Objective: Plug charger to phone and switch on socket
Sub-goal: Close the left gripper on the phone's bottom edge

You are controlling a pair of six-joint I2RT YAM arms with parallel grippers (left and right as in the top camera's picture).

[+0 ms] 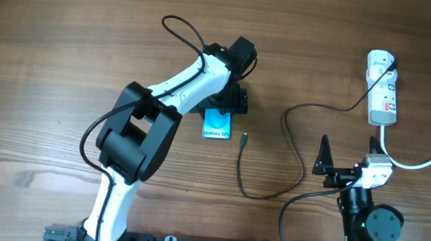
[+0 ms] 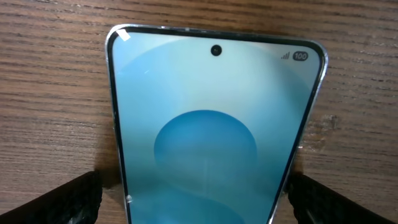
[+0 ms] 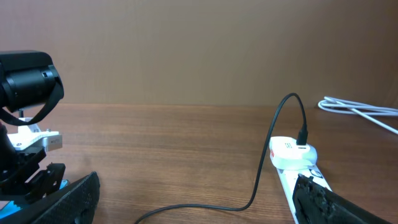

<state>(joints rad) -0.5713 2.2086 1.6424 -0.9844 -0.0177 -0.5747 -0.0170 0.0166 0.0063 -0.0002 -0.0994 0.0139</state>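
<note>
The phone (image 1: 217, 125) lies flat on the worktop (image 1: 46, 54), its top half hidden from above by the left claw (image 2: 194, 180), which sits spread along both its edges without gripping. The charger (image 1: 244, 138) tip lies just beside the phone, unplugged. The right claw (image 3: 196, 180) gapes empty below the socket (image 1: 381, 98), whose switch I can't make out.

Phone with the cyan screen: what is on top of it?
Overhead, the black left gripper hangs over the small rectangular cyan-screened phone, hiding its far end. The left wrist view shows nothing lying on the screen; the jaws stand open either side.
</note>
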